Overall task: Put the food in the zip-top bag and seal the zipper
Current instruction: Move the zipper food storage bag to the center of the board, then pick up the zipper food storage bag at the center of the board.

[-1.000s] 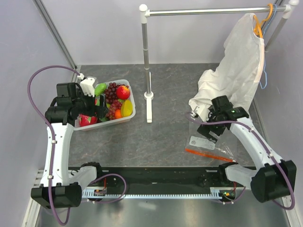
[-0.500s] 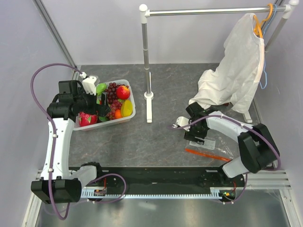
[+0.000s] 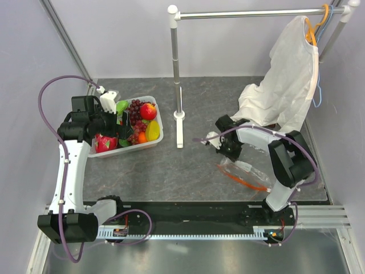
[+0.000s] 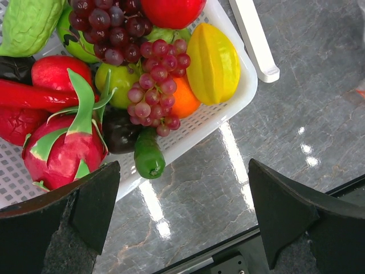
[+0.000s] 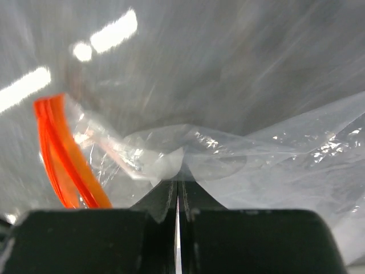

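**Right arm.** The right gripper [image 5: 177, 197], its jaws pressed together on a fold of the zip-top bag [image 3: 246, 170], pinched the clear film near the orange zipper [image 5: 64, 153]. This was apparently done to drag the bag across the table [image 3: 171, 171] toward the middle; the bag lay crumpled on the right, well apart from the food [image 4: 157, 85].

**Left arm.** The left gripper [image 4: 183, 171] hung with its fingers spread wide over the near rim of the white basket [image 4: 242, 94], seemingly poised to pick a piece, none of which was yet in the bag.
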Tool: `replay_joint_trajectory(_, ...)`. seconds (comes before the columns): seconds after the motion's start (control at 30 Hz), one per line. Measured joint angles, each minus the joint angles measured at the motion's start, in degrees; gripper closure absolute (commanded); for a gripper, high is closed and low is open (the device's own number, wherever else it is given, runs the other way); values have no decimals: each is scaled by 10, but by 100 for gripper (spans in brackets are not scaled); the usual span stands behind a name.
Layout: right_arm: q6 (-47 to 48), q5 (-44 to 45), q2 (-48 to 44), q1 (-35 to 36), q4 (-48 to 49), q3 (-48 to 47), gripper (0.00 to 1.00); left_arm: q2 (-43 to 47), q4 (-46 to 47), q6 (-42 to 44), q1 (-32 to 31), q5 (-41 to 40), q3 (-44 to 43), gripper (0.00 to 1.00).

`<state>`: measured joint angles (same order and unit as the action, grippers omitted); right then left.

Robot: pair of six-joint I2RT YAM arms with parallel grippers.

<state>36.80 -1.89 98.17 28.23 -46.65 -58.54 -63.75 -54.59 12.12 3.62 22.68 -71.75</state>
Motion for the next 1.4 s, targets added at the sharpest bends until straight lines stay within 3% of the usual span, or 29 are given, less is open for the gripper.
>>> replay_joint_trajectory(0.07,-33,-24,33,0,14,-54,98,0,2,0,0,0,0,0)
replay_joint_trajectory(0.1,-50,-33,47,0,21,-80,90,0,3,0,0,0,0,0)
replay_joint_trajectory(0.13,-65,-40,56,0,29,-99,79,0,4,-1,0,0,0,0)
replay_joint_trajectory(0.17,-84,-49,65,0,36,-123,59,0,5,-1,0,1,0,0)
replay_joint_trajectory(0.23,-116,-61,81,0,50,-165,34,0,7,-4,0,1,0,0)
replay_joint_trajectory(0.33,-144,-65,87,0,59,-195,31,0,8,-8,0,1,0,0)
replay_joint_trajectory(0.5,-177,-72,58,0,50,-195,31,0,10,-14,0,0,3,0)
replay_joint_trajectory(0.63,-219,-82,-42,5,53,-152,33,5,10,-24,0,0,5,0)
replay_joint_trajectory(0.8,-247,-41,-157,84,80,-71,38,17,11,-36,0,-1,6,0)
replay_joint_trajectory(0.97,-249,-5,-147,157,97,9,47,23,12,-46,0,-2,6,0)
replay_joint_trajectory(1.4,-265,51,-103,177,137,56,65,27,12,-56,0,-6,6,0)
